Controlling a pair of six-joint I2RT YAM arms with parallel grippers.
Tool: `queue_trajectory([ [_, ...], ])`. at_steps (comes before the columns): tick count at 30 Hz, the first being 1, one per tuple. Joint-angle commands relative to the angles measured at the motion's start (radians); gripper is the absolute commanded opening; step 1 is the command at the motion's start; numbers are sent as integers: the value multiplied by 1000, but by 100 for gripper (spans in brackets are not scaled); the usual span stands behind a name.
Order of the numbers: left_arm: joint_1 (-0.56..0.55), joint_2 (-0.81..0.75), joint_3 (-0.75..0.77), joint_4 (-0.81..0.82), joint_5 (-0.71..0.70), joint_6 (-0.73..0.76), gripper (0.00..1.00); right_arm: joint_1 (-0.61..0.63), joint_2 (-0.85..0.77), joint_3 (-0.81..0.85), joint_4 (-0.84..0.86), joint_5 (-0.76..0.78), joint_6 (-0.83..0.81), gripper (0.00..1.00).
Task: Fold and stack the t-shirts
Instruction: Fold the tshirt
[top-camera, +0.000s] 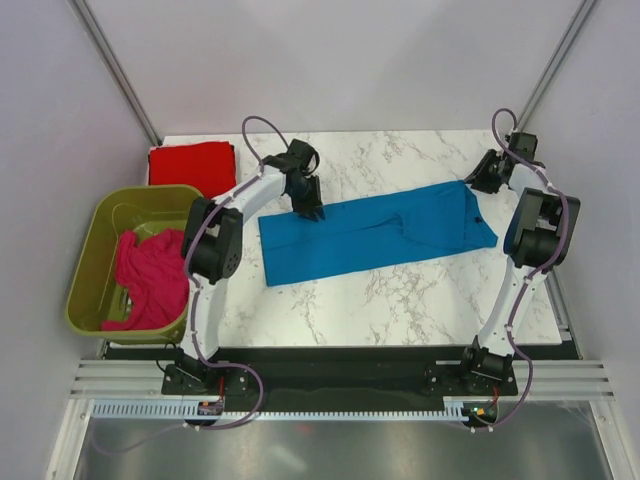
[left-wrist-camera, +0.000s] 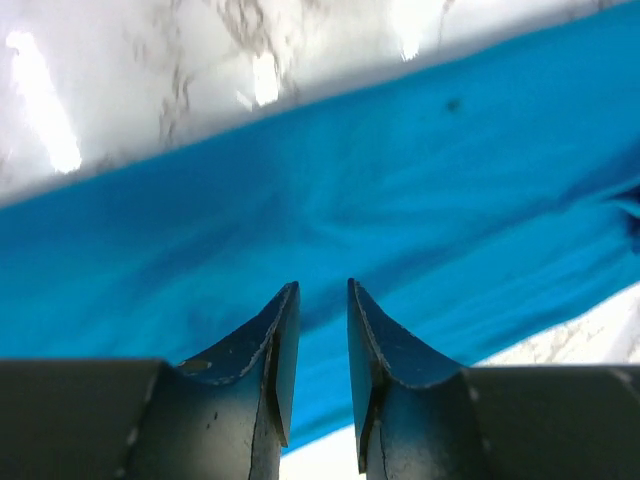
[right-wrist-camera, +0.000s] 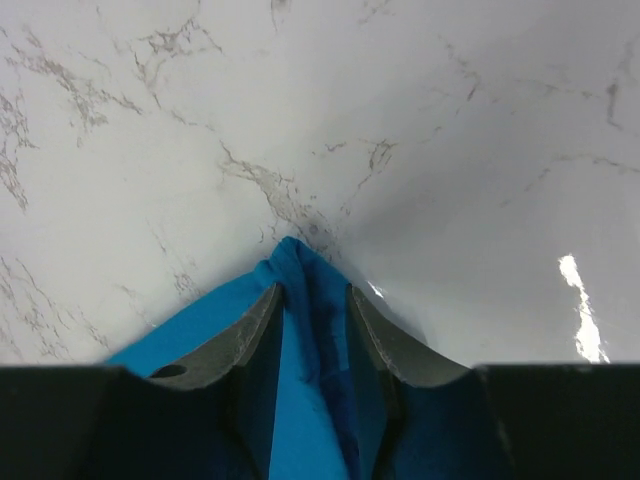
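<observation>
A bright blue t-shirt, folded into a long band, lies across the middle of the marble table. My left gripper hovers over the band's far left edge; in the left wrist view its jaws stand slightly apart, with nothing between them, above the blue cloth. My right gripper is at the band's far right corner; in the right wrist view a bunched ridge of blue cloth sits between its fingers. A folded red t-shirt lies at the far left. A magenta-pink t-shirt lies crumpled in the tub.
An olive-green plastic tub stands off the table's left edge. The marble table shows bare in front of and behind the blue band. Grey walls close in the left, right and far sides.
</observation>
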Motion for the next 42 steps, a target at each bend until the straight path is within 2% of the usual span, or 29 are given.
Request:
queue_trajectory([
  [1,0,-161,-63,-22,-26,41,33,-5,-69,102,-121,108,41,39],
  [8,-11,-267,-299,28,-3,21,33,-3,-176,52,-282,236,67,34],
  [11,-18,-309,-367,58,5,10,33,21,-268,-73,-299,265,102,22],
  [15,-29,-341,-448,84,12,-8,33,58,-353,-198,-289,276,153,15],
  [18,-41,-373,-534,124,6,-34,33,99,-431,-372,-241,285,163,14],
  [24,-60,-436,-697,164,-37,-95,33,119,-500,-554,-155,352,159,10],
  [28,-93,-505,-800,186,-84,-143,33,119,-496,-595,-125,406,125,9],
  [34,-208,-635,-869,196,-119,-267,33,119,-444,-608,-46,440,67,10],
  [38,-268,-709,-872,187,-124,-310,33,119,-388,-565,-8,397,30,13],
  [42,-278,-789,-858,187,-104,-309,34,122,-318,-458,24,278,9,15],
])
